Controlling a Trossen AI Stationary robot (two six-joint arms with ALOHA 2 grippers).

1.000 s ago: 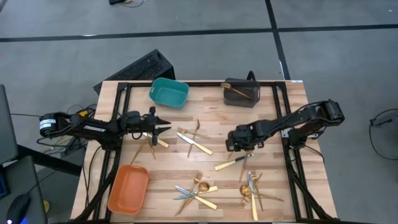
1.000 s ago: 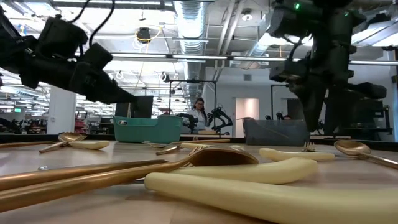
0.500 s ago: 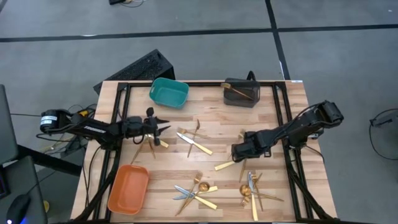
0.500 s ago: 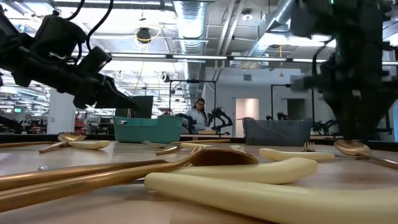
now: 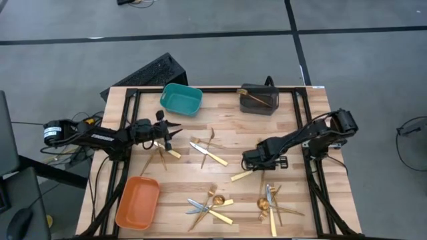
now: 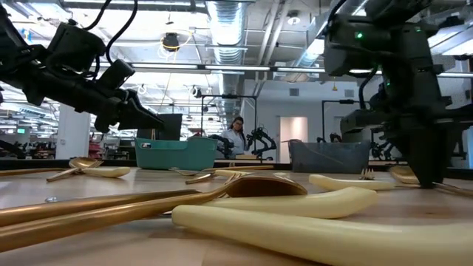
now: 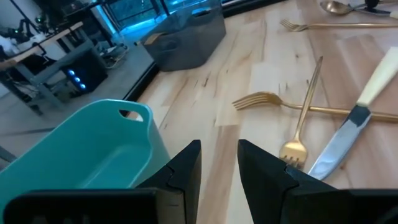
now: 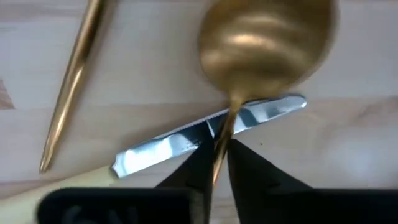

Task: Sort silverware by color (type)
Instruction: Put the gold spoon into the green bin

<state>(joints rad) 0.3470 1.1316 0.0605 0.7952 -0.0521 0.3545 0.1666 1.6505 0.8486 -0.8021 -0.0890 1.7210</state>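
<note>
Gold spoons and forks and silver-bladed knives lie scattered over the wooden table [image 5: 293,120]. My right gripper [image 5: 255,161] points down at the table's middle right, over a gold spoon [image 8: 267,43] whose neck crosses a knife blade [image 8: 168,146]. It is shut on that spoon. My left gripper [image 5: 168,133] hangs over the table's left part, near the teal bin [image 5: 181,99]. Its fingers [image 7: 186,171] stand a little apart with nothing between them, above crossed forks [image 7: 298,124] and a knife [image 7: 348,127]. My right gripper pinches the spoon's thin neck [image 8: 219,149] between its two fingers, just behind the bowl. The fingers come from above, pointing down, and lie across the handle. The neck lies over the knife blade; whether the spoon is off the table, I cannot tell.
A dark grey bin [image 5: 259,100] holding a gold piece stands at the far edge and an orange bin [image 5: 138,202] at the near left. Piles of cutlery lie near the front edge [image 5: 210,207] [image 5: 270,203]. Black rails [image 5: 313,180] run along the table's sides.
My right gripper has sunk toward the table, onto the spoon and knife at the middle right. My left gripper has rolled a little about its own line while staying in place.
</note>
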